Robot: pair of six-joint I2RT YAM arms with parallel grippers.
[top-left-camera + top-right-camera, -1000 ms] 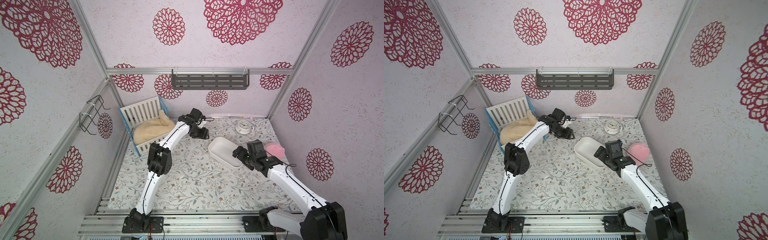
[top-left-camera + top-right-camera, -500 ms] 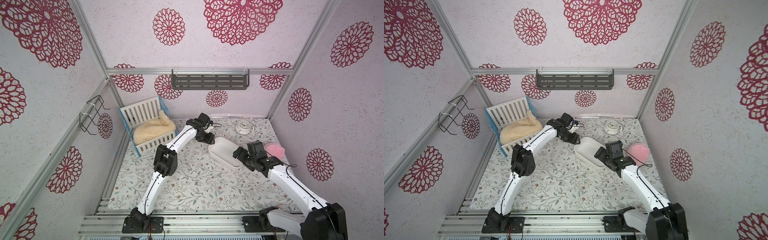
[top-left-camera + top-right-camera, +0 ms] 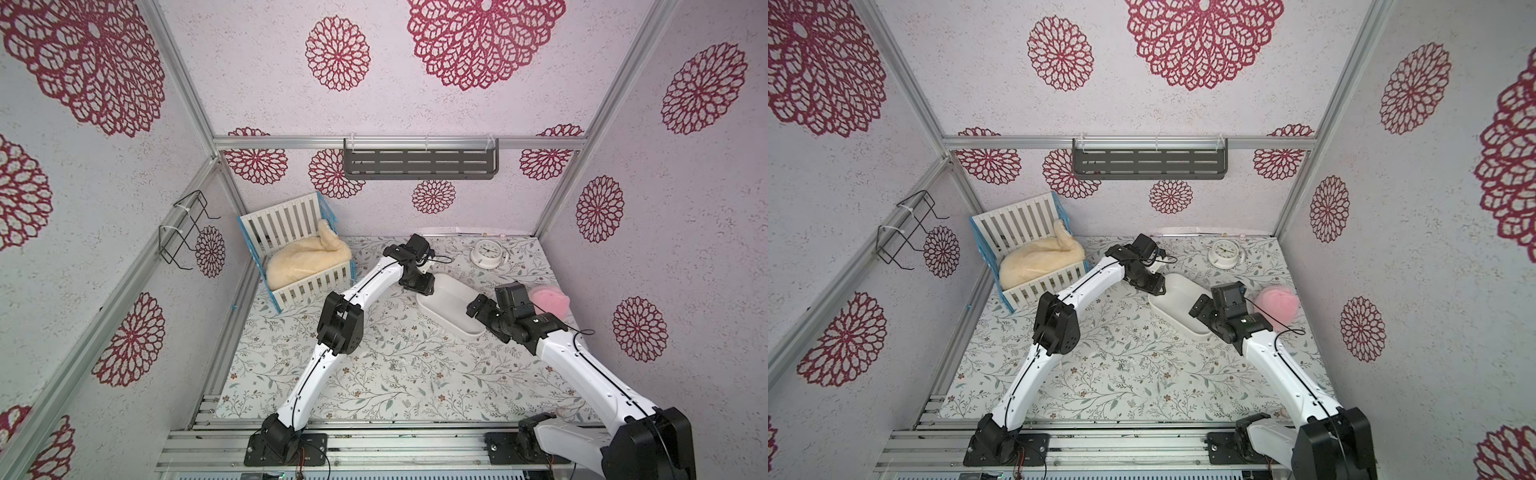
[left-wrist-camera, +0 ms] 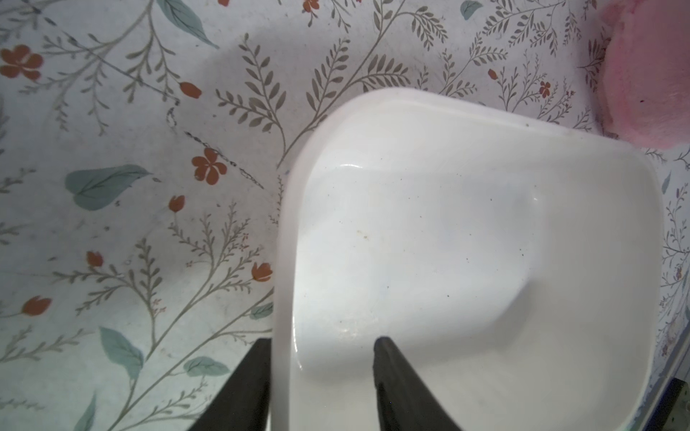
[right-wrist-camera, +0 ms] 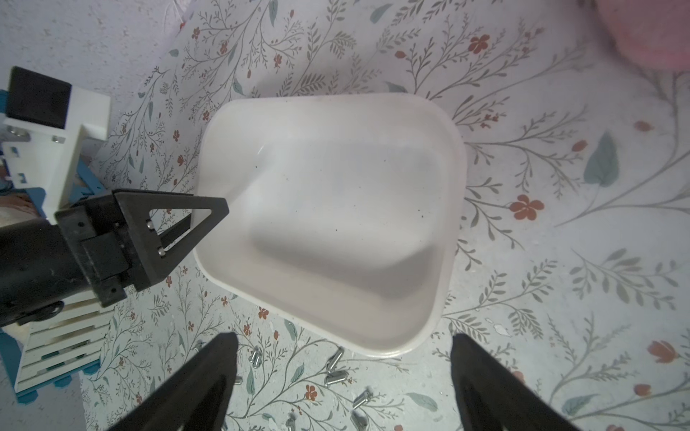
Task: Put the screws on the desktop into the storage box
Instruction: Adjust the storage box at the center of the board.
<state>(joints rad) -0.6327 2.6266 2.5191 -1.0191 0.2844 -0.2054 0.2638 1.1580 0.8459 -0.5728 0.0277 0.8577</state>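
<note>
The white storage box lies slantwise on the leafy desktop and is empty inside. My left gripper straddles the rim of its far corner. One finger rests against the outside of the wall; the other hangs inside, a clear gap from the wall. My right gripper hovers wide open over the box's near end, holding nothing. Several small silver screws lie loose on the desktop just in front of the box.
A white slatted crib with a cream plush stands at the back left. A small white clock sits at the back, and a pink plush lies just right of the box. A grey shelf hangs on the back wall.
My left arm has swung right from beside the crib to the box's far corner, and its jaws have narrowed around the rim. The right arm has stayed put.
</note>
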